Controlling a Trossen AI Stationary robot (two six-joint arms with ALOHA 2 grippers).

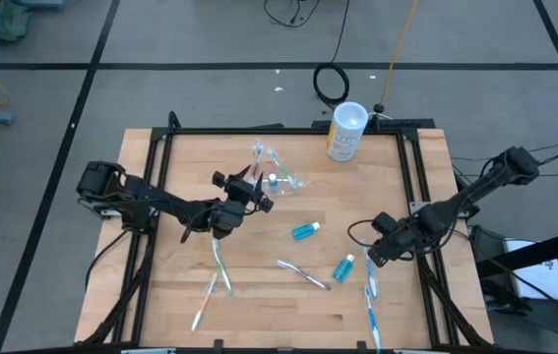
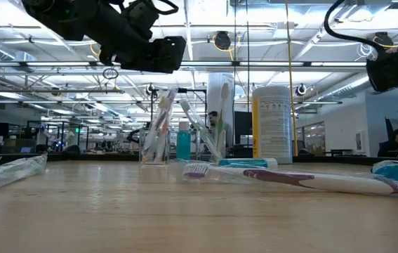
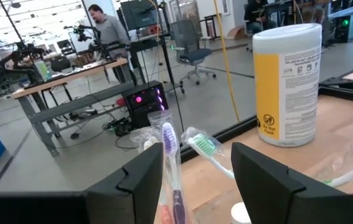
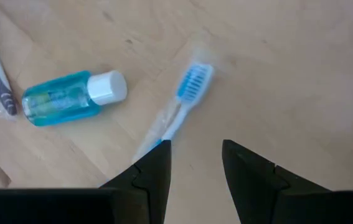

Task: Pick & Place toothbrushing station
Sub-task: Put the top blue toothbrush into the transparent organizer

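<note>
A: Left gripper (image 1: 259,195)?
B: I see its fingers apart, empty, clear holder (image 1: 280,177) with toothbrushes just ahead.
A: Right gripper (image 1: 372,258)?
B: Fingers apart over a blue toothbrush (image 4: 185,96), teal tube (image 4: 70,96) beside it.

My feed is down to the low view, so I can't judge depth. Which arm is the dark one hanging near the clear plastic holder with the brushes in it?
Observer: That is the left gripper. From above, it sits just beside the small clear plastic holder, on the side toward the table's left edge.
Operator: Are its fingers open?
Observer: Yes. The left wrist view shows them apart, with a purple-bristled toothbrush standing in the holder just ahead of the gap.
Operator: And the right arm?
Observer: The right gripper is open over a blue-bristled wrapped toothbrush that lies flat on the wooden table, near its right edge.
</note>
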